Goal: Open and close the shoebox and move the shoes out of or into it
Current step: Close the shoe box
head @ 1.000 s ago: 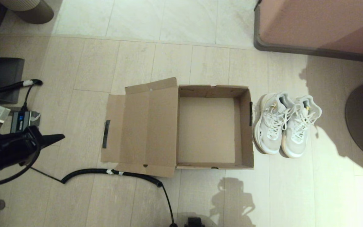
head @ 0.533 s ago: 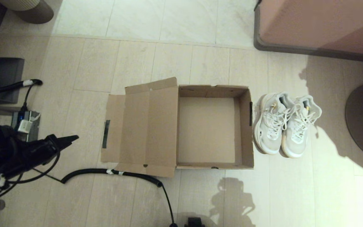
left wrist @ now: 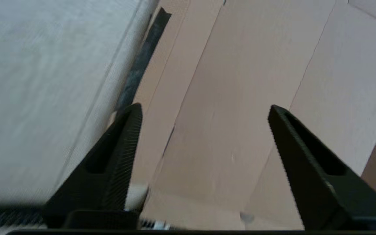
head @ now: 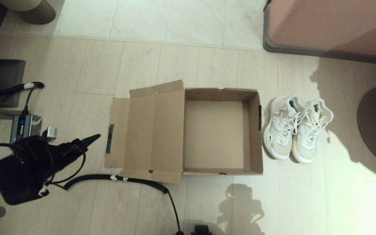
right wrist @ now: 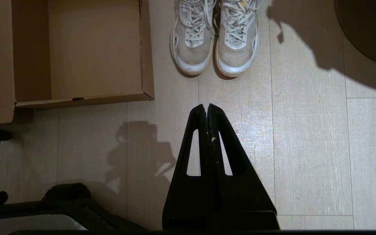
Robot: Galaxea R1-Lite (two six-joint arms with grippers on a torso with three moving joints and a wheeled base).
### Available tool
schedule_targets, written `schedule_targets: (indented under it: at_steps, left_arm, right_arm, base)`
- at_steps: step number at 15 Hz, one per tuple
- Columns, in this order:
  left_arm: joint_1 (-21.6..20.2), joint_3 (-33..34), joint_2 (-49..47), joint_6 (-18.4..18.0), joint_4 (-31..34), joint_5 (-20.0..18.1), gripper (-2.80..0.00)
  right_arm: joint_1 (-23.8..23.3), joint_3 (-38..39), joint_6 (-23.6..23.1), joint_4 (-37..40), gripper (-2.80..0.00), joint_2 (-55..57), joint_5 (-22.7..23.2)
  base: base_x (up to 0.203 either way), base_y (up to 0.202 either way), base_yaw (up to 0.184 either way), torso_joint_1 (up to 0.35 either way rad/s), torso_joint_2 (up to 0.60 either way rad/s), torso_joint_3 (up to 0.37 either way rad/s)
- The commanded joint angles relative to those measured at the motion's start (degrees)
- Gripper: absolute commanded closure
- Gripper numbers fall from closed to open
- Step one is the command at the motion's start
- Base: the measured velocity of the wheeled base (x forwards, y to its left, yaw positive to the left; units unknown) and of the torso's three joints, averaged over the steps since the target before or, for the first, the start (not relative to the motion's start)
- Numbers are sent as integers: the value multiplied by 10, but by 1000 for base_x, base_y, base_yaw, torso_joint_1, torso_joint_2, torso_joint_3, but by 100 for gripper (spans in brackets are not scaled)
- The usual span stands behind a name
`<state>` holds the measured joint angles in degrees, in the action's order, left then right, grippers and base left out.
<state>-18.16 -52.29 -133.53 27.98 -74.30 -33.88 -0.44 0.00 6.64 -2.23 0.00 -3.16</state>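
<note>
Now one open shoebox [head: 219, 133], two shoes [head: 295, 129] (side by side), left claw [head: 91, 139] spread.

One shoebox [head: 220, 133], lid flap [head: 148, 130] open toward 9 o'clock, with two black tape strips: one on the flap [head: 110, 138], one on the side wall [head: 259, 118]. Two shoes [head: 297, 129] side by side at 3 o'clock of the box. Two grippers: left gripper [head: 90, 139] at 9 o'clock, right gripper [right wrist: 207, 109] at 6 o'clock; one black coiled cable [head: 116, 178] on the floor.
</note>
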Motion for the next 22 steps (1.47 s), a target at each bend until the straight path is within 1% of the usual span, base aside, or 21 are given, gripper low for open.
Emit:
schedule_targets:
  at_steps: [1, 2, 4, 5, 6, 8, 12, 16, 20, 22]
  left_arm:
    - [14, -38, -39, 17, -7, -1, -280]
    - [20, -63, -54, 23, -7, 6, -280]
    - [30, -115, -88, 25, -8, 35, -280]
    - [32, -139, -106, 25, -8, 43, -280]
    - [32, -160, -123, 19, -8, 46, -280]
    - [32, -194, -150, -3, -9, 47, -280]
    - [34, -245, -186, -8, -10, 45, -280]
    - [40, -253, -187, -4, -10, 43, -280]
    - [55, -250, -187, 4, -10, 44, -280]
    - [60, -248, -187, 15, -10, 44, -280]
  right_arm:
    - [0, 6, 0, -1, 0, 1, 0]
    - [0, 6, 0, -1, 0, 1, 0]
    - [0, 6, 0, -1, 0, 1, 0]
    - [0, 6, 0, -1, 0, 1, 0]
    - [0, 6, 0, -1, 0, 1, 0]
    - [0, 6, 0, -1, 0, 1, 0]
    - [0, 6, 0, -1, 0, 1, 0]
    - [0, 6, 0, -1, 0, 1, 0]
    - [0, 6, 0, -1, 0, 1, 0]
    - [0, 6, 0, -1, 0, 1, 0]
  base:
    - [0, 0, 0, 0, 0, 0]
    - [0, 0, 0, 0, 0, 0]
    - [0, 0, 0, 0, 0, 0]
    - [0, 0, 0, 0, 0, 0]
    - [0, 0, 0, 0, 0, 0]
    - [0, 0, 0, 0, 0, 0]
    - [0, 0, 0, 0, 0, 0]
    - [0, 0, 0, 0, 0, 0]
    - [0, 0, 0, 0, 0, 0]
    - [0, 0, 0, 0, 0, 0]
